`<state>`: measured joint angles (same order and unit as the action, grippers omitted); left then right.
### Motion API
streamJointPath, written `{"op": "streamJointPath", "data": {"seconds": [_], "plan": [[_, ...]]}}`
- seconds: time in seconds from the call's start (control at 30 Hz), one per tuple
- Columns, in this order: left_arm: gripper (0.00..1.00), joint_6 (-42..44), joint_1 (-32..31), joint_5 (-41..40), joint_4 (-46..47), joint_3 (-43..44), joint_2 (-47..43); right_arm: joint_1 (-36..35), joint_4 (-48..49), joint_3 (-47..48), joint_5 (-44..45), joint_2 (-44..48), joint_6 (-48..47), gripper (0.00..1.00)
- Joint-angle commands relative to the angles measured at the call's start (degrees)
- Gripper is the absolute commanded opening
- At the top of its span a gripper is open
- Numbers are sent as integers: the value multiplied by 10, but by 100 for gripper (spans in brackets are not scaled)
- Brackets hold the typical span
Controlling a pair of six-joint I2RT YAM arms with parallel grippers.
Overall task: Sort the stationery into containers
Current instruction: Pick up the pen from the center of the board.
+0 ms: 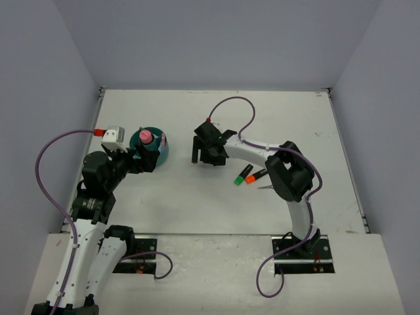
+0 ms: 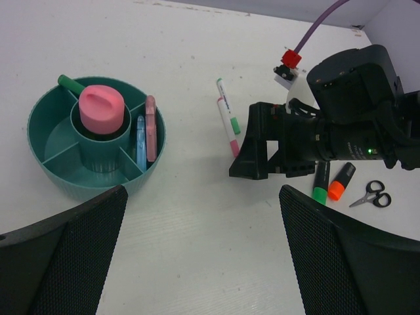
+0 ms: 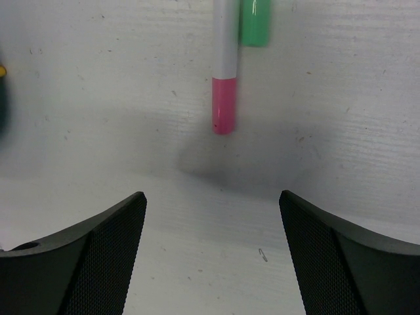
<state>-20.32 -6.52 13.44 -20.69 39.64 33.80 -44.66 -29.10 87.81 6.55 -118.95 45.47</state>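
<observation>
Right gripper [image 3: 211, 197] wide open, empty. Pink-tipped pen [image 3: 224, 98] at 12 o'clock: move forward, centre on its barrel, keep off green-tipped pen [image 3: 254, 23] beside. Left gripper [image 2: 203, 193] wide, empty.

The round teal organiser [image 2: 65, 177] holds a pink tube [image 2: 102, 108] upright in its centre cup, with a pink clip [image 2: 151, 128] and blue clip [image 2: 140, 143] in one side compartment. A green-capped white pen [image 2: 228, 105] and a pink-capped white pen [image 2: 228, 129] lie side by side on the table. The green highlighter [image 2: 321, 184], orange highlighter [image 2: 341, 182] and scissors [image 2: 371, 194] lie nearby.
</observation>
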Motion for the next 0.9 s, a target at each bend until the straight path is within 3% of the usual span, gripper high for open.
{"op": "streamJointPath", "data": {"seconds": [0.0, 0.27, 0.5, 0.87], "plan": [[100, 15, -5, 11, 18, -1, -2, 0, 12, 16, 17, -9, 24, 84], [100, 14, -8, 11, 18, -1, -5, -1, 13, 26, -4, -19, 52, 81], [100, 13, -13, 7, 16, -2, -7, -1, 45, 15, 8, -29, 47, 87], [100, 13, -14, 9, 16, -3, -2, 19, 10, 47, -39, -52, 33, 88]]}}
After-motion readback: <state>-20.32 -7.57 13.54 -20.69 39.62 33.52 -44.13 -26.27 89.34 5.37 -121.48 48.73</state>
